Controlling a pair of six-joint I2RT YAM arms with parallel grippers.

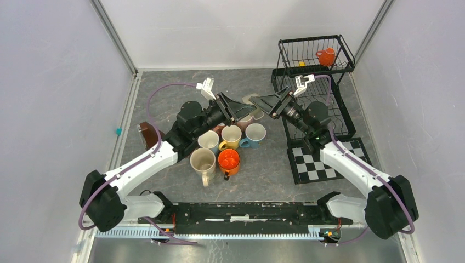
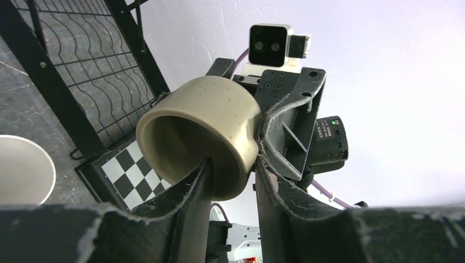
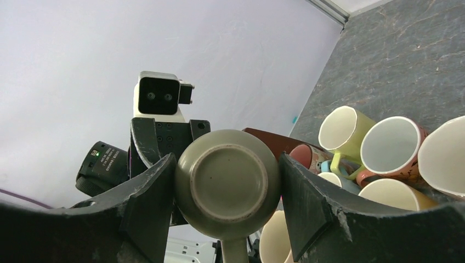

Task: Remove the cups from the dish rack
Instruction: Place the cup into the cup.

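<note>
Olive cup (image 3: 227, 181) shows base only from right wrist.

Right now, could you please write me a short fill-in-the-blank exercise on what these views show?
1. The cup visible in the upper tier of the dish rack is ____ in colour.
2. The right gripper clamps the olive mug, whose ____ faces the right wrist camera.
3. The mat beside the rack has a black-and-white ____ pattern.
Missing words: orange; base; checkered.
</note>
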